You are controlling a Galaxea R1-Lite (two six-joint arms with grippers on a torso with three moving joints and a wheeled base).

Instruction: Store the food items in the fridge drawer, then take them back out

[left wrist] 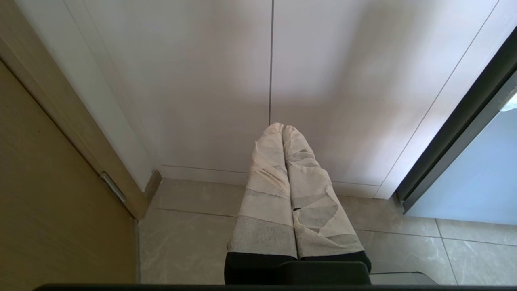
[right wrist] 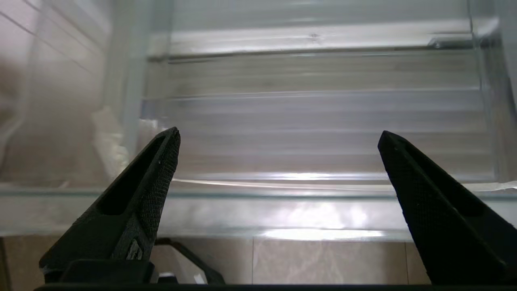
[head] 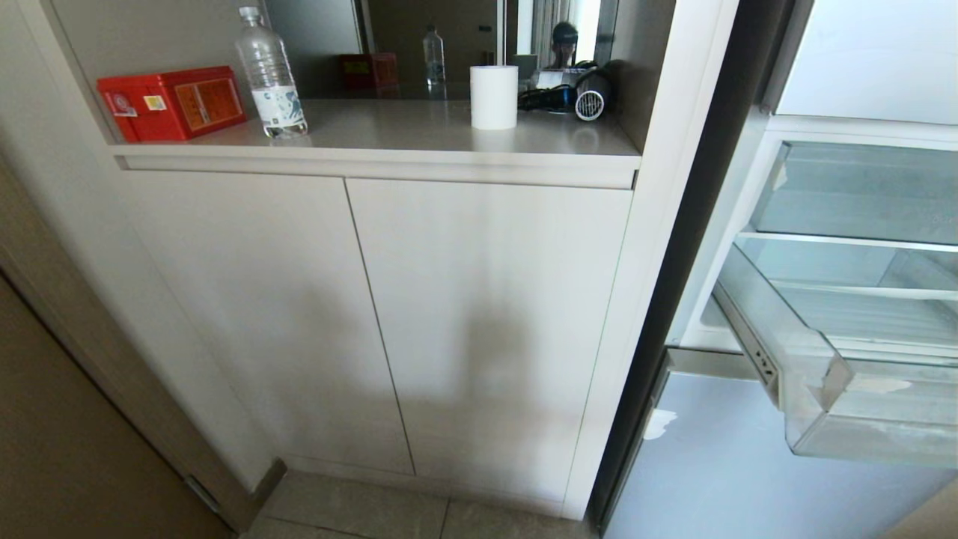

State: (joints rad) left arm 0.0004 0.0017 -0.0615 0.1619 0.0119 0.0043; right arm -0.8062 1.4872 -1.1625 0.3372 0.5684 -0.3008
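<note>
The fridge drawer (head: 838,389) is pulled out at the right edge of the head view, a clear-plastic tray with a frosted front and white tape scraps at its corner. In the right wrist view my right gripper (right wrist: 278,135) stands open above the drawer's front wall (right wrist: 282,210), black fingers (right wrist: 161,161) wide apart and nothing between them. The drawer floor seen past them is bare. The food items are out of view. My left gripper (left wrist: 282,128), its fingers wrapped in white tape, is shut and hangs low before the cabinet doors. Neither arm shows in the head view.
A cabinet (head: 374,314) with two pale doors fills the middle, its counter holding a red box (head: 172,101), a water bottle (head: 271,75), a white roll (head: 494,96) and a hair dryer (head: 584,93). A clear-fronted bin (head: 861,191) sits above the drawer. A blue-grey fridge door panel (head: 733,464) is below.
</note>
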